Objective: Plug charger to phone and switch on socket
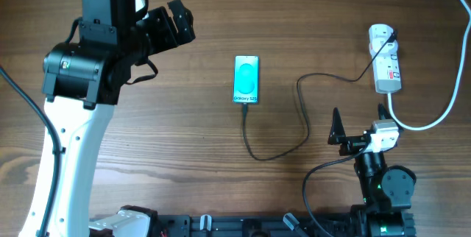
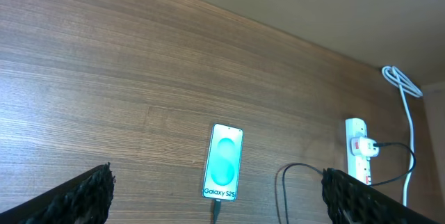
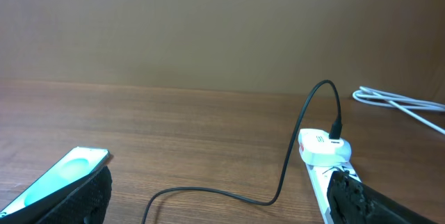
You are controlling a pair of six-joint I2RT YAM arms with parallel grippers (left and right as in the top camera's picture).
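well, my left gripper (image 1: 180,22) hung over the far left of the table (image 1: 184,134), jaws spread wide and holding nothing. my right gripper (image 1: 360,123) sat low at the near right, likewise wide open and empty. the phone (image 1: 246,79) lay flat mid-table, screen up and lit. the charger (image 1: 305,119) met its near short edge, looped toward me, then ran right to a white adapter (image 3: 323,147) seated in the socket (image 1: 388,71). the socket lay well right of the phone, just beyond my right gripper. whether it was on i couldn't tell.
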